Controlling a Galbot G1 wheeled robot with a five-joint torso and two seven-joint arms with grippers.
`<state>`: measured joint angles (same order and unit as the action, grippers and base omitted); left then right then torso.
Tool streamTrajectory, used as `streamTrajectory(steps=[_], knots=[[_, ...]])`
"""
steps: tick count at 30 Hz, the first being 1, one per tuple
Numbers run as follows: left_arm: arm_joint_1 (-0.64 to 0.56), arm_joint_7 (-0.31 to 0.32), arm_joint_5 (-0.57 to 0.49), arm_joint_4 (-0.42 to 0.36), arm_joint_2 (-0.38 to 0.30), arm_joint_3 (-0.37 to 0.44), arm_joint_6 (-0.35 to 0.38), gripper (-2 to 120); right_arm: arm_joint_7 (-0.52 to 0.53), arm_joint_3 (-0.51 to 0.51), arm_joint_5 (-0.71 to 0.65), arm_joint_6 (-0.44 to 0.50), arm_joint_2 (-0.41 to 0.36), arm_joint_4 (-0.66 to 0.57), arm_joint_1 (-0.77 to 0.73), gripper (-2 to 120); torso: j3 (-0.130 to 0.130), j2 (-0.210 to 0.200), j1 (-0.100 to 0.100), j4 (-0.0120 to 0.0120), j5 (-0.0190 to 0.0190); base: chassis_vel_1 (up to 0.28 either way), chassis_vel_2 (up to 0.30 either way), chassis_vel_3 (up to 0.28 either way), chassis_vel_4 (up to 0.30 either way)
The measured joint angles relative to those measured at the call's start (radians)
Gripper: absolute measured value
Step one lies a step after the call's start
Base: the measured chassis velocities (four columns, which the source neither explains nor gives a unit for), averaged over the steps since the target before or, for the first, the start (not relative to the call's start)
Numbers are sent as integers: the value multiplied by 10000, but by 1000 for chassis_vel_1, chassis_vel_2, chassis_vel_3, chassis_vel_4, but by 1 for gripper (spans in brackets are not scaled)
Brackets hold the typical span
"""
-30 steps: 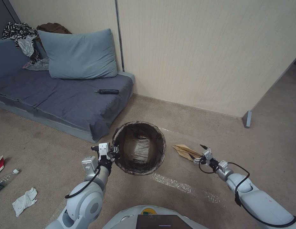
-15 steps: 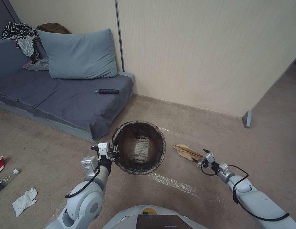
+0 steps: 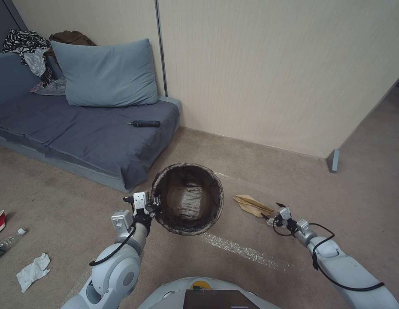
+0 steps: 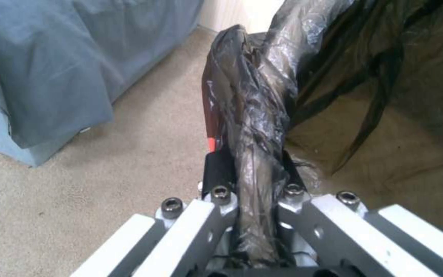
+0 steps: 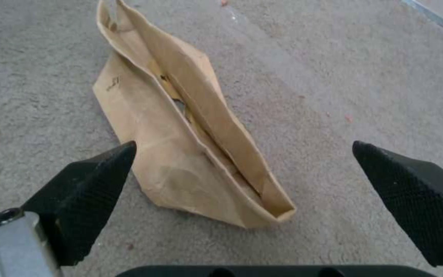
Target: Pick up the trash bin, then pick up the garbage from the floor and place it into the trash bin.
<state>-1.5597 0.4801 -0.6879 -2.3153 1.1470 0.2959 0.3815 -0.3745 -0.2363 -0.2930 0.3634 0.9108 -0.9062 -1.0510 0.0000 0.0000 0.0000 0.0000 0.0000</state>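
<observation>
The right gripper (image 5: pixel 242 184), fingers spread wide, should straddle the tan folded paper (image 5: pixel 190 142) just ahead; the left gripper (image 3: pixel 154 205) clamps the bag-lined round trash bin (image 3: pixel 188 198).

Tan folded paper (image 5: pixel 190 142) – dark brown-black bin liner (image 3: pixel 187 198) – blue-grey sofa (image 3: pixel 79 128).

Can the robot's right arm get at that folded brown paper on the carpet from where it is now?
Probably yes: the right gripper is open just short of the folded paper, nothing between them.
</observation>
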Motion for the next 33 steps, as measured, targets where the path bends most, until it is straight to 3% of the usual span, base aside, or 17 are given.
streamTrajectory(steps=[33], knots=[[39, 133, -143, -145, -104, 17, -35, 2, -439, 462, 47, 192, 1021, 2425, 1609, 100, 0, 0, 0, 0, -1, 0, 0, 0, 0]])
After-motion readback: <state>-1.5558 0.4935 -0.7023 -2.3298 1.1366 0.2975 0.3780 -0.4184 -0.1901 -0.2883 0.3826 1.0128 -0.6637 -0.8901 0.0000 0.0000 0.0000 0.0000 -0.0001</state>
